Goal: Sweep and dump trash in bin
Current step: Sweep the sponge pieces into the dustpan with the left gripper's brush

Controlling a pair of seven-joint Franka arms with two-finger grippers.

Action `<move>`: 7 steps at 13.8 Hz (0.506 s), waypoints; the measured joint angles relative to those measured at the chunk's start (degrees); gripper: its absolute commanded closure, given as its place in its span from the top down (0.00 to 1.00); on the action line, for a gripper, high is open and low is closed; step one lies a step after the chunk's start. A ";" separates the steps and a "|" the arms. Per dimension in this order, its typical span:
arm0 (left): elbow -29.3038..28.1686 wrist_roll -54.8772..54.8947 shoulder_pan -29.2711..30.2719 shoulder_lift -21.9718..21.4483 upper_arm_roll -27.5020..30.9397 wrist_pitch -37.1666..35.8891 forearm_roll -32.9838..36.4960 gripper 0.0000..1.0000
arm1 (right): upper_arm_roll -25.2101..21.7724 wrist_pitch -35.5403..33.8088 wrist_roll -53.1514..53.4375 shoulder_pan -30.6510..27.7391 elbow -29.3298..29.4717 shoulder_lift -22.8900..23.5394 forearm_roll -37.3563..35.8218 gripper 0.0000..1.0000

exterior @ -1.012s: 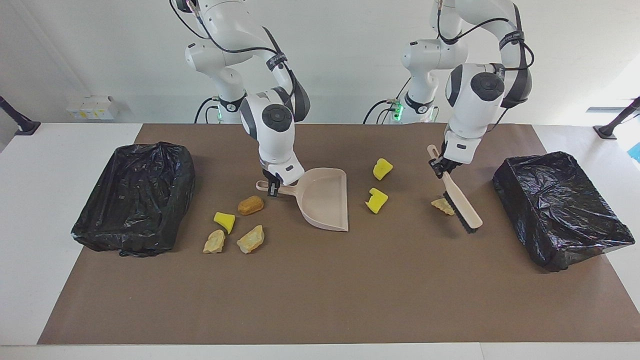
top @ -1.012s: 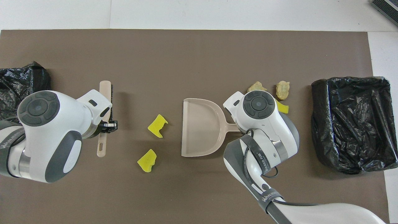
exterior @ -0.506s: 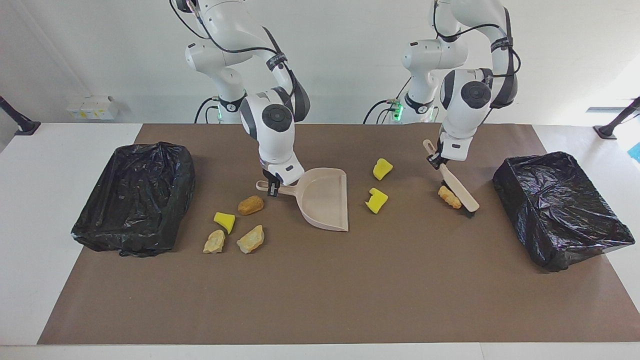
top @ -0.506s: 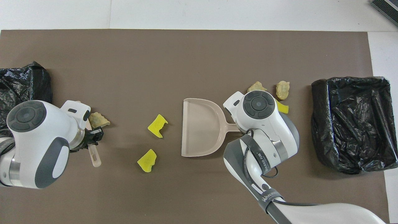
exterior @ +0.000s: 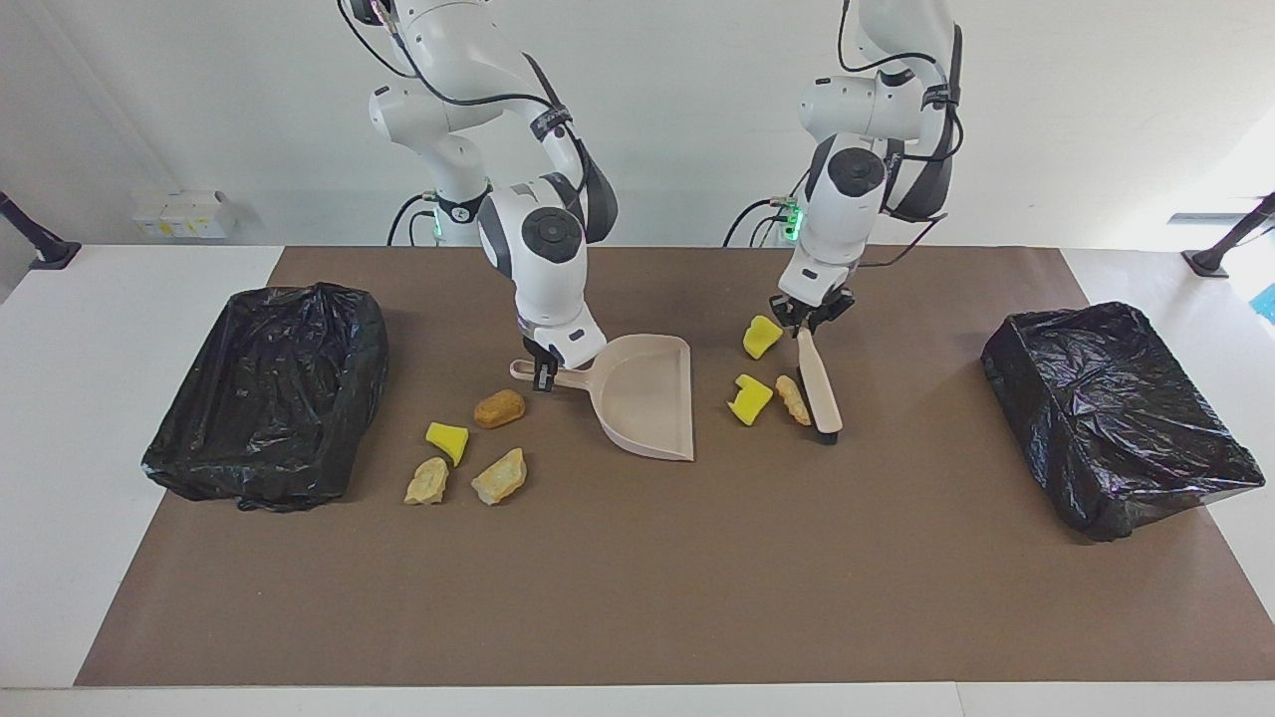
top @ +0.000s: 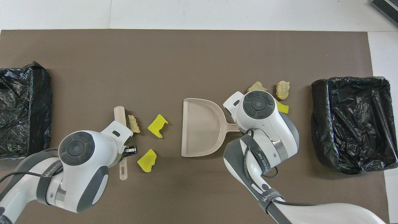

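My left gripper [exterior: 809,324] [top: 129,151] is shut on the handle of a beige brush [exterior: 819,383] [top: 119,115] whose bristles rest on the mat. A tan chunk of trash [exterior: 793,398] [top: 133,123] lies against the brush, beside two yellow sponge wedges [exterior: 749,398] [exterior: 762,336]. My right gripper [exterior: 543,376] is shut on the handle of the beige dustpan [exterior: 647,398] [top: 200,127], whose mouth faces those wedges. Toward the right arm's end lie more trash: an orange-brown lump [exterior: 499,408], a yellow wedge [exterior: 447,441] and two tan chunks [exterior: 427,481] [exterior: 500,476].
A black-bagged bin [exterior: 269,388] [top: 354,124] stands at the right arm's end of the brown mat, another bin [exterior: 1116,413] [top: 25,109] at the left arm's end. In the overhead view the right arm's wrist hides its gripper and the orange-brown lump.
My left arm has swept the brush from near its bin toward the dustpan, pushing the tan chunk up beside the yellow wedges. The right arm and dustpan have not moved.
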 measured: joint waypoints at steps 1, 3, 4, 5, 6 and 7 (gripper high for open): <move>0.11 0.22 -2.41 1.27 0.00 2.18 0.00 0.00 | 0.00 0.00 0.00 0.00 0.00 0.00 0.00 0.00; 0.49 0.31 -7.05 3.07 -0.04 6.07 -0.06 0.00 | 0.00 0.00 0.00 0.00 -0.01 0.00 0.00 0.00; 0.85 0.30 -9.47 3.69 -0.05 7.67 -0.37 0.00 | 0.00 0.00 0.00 0.00 -0.01 -0.01 0.00 0.00; 1.47 0.22 -11.94 4.13 -0.09 8.48 -1.15 0.00 | 0.00 0.00 0.00 0.00 -0.03 -0.02 0.00 0.00; 2.27 -0.71 -13.90 4.41 -0.13 8.75 -2.04 0.00 | 0.00 0.00 0.00 0.00 -0.04 -0.03 0.00 0.00; 3.17 -3.13 -15.28 4.53 -0.16 8.79 -2.78 0.00 | 0.00 0.00 0.00 0.00 -0.05 -0.04 0.00 0.00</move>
